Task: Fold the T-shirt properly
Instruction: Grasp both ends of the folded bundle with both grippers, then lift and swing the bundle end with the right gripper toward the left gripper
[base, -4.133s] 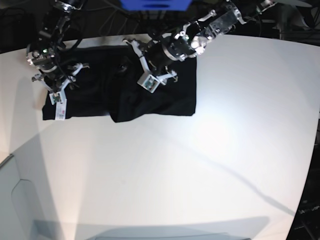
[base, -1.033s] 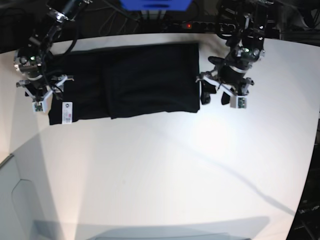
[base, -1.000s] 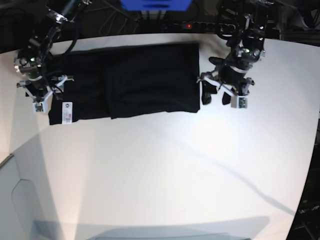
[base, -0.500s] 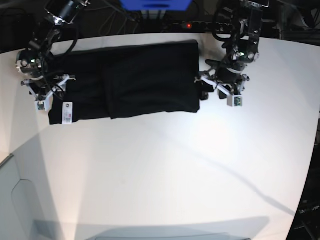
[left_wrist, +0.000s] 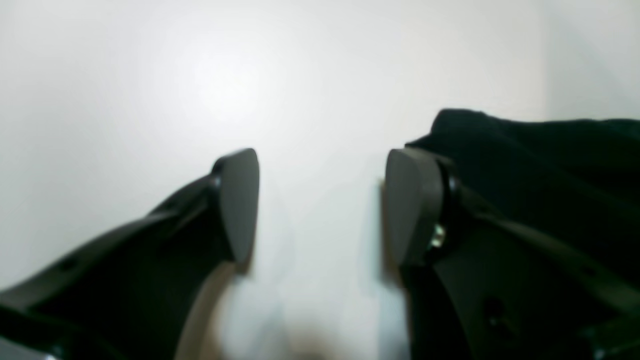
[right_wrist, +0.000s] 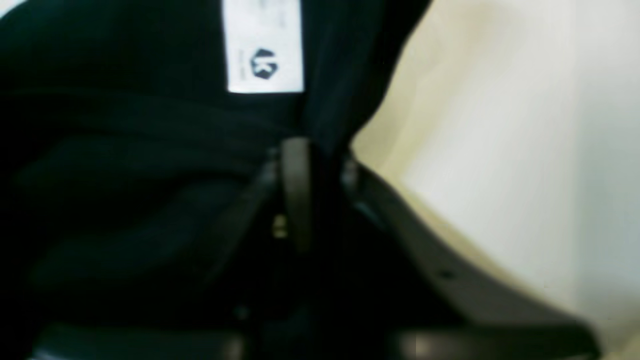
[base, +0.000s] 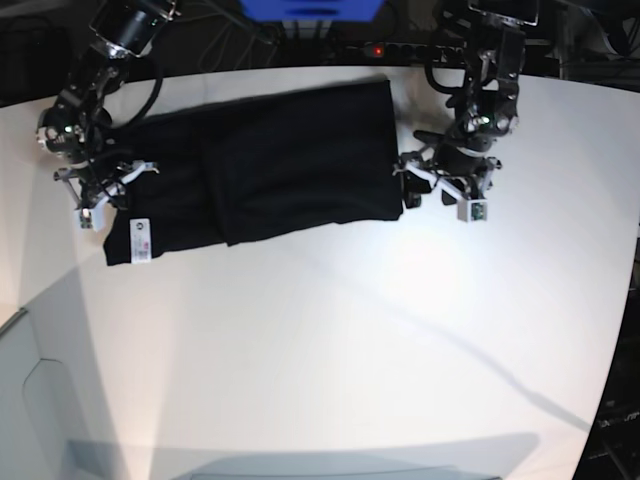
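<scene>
white table, t-shirt edge pinched in right end effector

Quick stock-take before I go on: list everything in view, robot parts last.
T-shirt: one, black, folded into a long band on the table's far side.
Tag: one, white, at the T-shirt's near corner on the base view's left.
Table: one, white, filling most of the view.
Blue object: one, at the far edge, cut off.
Power strip: one, dark with a red light, behind the table.
Right gripper: one, black, jaws closed on the T-shirt's edge near the tag.
Left gripper: one, black, open over the table at the T-shirt's other end.
</scene>
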